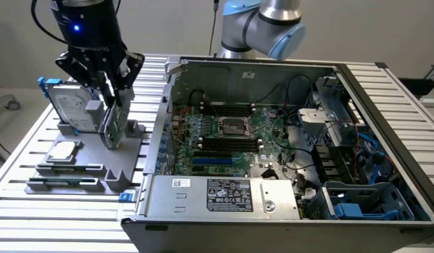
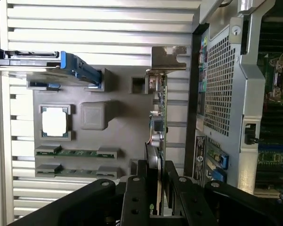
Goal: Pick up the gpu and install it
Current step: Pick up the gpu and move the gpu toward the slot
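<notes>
Found the tool (image 1: 110, 92) positioned low over the grey holder (image 1: 97, 158) standing on the slatted metal counter (image 1: 34, 221), toward the exterior view's left of the open computer case (image 1: 231, 79). Noted both black fingers (image 2: 134, 193) set against opposite faces of the gpu (image 1: 113, 121), clamped on the card at its upper end. Recorded the gpu standing on edge, leaning slightly, lower end down at the holder beside a grey post; cannot tell whether seated in its slot or just clear of it. Checked through the wrist view: card seen edge-on, running straight out from between the fingers, green board on one face, dark shroud on the other, silver bracket (image 2: 167, 59) at the far end. Logged the other parts in the holder: silver hard drive (image 1: 68, 108) with blue rails upright just beside the gpu, apart from it; square silver CPU chip (image 1: 62, 151) lying flat in its recess nearer the camera; 2 memory sticks (image 1: 66, 169) lying flat in parallel trays nearer still. Inspected the case: lying on its side, panel off, motherboard (image 1: 269, 129) exposed, CPU socket, black memory slots and a blue expansion slot visible, grey power supply (image 1: 217, 195) along the near side. Sighted a blue-capped joint of the arm (image 1: 263, 26) behind the case.
</notes>
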Controlling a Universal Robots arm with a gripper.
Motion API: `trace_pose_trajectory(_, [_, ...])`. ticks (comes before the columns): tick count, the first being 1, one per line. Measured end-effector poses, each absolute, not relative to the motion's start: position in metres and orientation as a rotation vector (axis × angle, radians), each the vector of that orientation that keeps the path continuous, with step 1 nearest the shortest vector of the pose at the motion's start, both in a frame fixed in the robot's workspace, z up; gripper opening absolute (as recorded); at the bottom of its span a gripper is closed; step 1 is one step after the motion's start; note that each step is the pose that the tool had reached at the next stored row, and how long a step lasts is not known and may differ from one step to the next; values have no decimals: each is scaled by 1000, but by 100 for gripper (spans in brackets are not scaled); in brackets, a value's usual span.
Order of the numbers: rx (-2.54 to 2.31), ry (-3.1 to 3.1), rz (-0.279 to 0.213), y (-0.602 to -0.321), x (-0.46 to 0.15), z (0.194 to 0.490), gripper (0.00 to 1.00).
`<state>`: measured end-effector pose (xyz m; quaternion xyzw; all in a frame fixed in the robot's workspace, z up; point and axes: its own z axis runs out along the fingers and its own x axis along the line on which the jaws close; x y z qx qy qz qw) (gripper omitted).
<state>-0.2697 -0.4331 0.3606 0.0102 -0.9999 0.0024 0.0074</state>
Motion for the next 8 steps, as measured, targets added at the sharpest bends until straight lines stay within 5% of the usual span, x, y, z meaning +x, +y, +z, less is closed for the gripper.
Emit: trace_pose_trajectory(8, [32,-3123,7,-434,-243,397,26])
